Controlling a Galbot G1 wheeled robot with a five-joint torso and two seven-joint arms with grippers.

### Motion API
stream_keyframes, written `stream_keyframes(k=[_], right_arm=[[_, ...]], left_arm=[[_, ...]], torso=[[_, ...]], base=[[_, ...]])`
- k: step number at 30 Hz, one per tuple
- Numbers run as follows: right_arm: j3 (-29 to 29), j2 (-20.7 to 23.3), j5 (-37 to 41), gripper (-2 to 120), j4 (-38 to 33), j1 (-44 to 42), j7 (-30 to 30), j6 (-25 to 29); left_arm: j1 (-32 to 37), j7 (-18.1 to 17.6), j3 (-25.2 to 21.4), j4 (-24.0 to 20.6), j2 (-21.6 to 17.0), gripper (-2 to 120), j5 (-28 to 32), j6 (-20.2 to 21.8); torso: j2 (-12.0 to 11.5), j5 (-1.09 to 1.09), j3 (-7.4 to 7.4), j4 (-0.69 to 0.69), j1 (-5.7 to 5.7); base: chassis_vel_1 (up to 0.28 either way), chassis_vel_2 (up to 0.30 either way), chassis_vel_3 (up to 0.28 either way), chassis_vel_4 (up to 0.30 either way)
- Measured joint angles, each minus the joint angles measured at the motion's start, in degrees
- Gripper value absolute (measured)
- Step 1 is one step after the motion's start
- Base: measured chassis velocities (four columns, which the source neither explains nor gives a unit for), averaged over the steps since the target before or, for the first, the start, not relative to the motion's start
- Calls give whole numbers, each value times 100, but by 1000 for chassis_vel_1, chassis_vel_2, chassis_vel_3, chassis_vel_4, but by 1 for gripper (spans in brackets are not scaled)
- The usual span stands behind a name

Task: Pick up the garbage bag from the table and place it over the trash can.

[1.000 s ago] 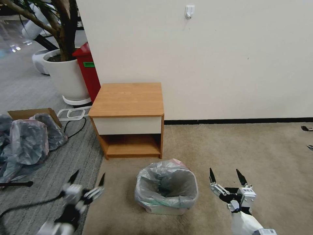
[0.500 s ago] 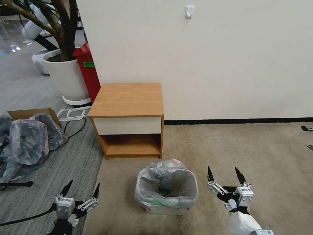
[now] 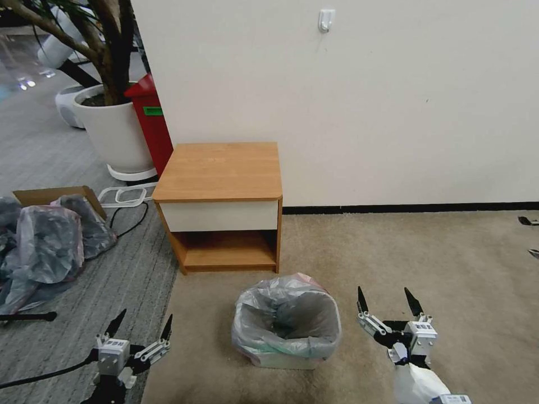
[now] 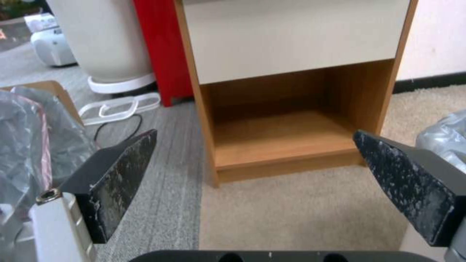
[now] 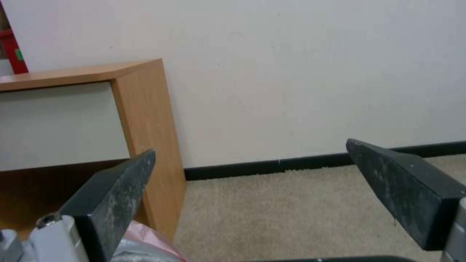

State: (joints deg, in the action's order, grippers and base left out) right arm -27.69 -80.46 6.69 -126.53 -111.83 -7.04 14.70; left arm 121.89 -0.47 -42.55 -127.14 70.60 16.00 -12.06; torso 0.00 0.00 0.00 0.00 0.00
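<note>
Bag [image 3: 283, 322] is already pulled over the bin [image 3: 286, 359], and the bin is set on the carpet [image 3: 438, 264] in front of the table [image 3: 222, 168]. Nothing is left on the table top. The grey plastic is folded down over the bin's rim, and a bit of pink edge is seen at the back. From its look, the bag is judged to be thin, soft and very light, and it could be torn or slipped off with a hard pull. If it had to be held, the folded rim would be the best place, pinched gently.

The left gripper [image 3: 141, 328] is held low over the floor, to the left of the bin, with its fingers spread wide and nothing between them. The right gripper [image 3: 387, 300] is held near the bin's right side, also spread wide and holding nothing. The bag is not touched by either one.

A heap of grey bags [image 3: 45, 247] is seen well apart on the left.
</note>
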Motion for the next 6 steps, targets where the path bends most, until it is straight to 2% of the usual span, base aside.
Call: stream_keyframes(k=[6], right_arm=[[0, 0, 2, 100, 0, 1, -2, 0]], left_arm=[[-3, -2, 2, 0, -1, 100, 2, 2]], torso=[[0, 0, 0, 0, 0]], base=[[0, 0, 0, 0]])
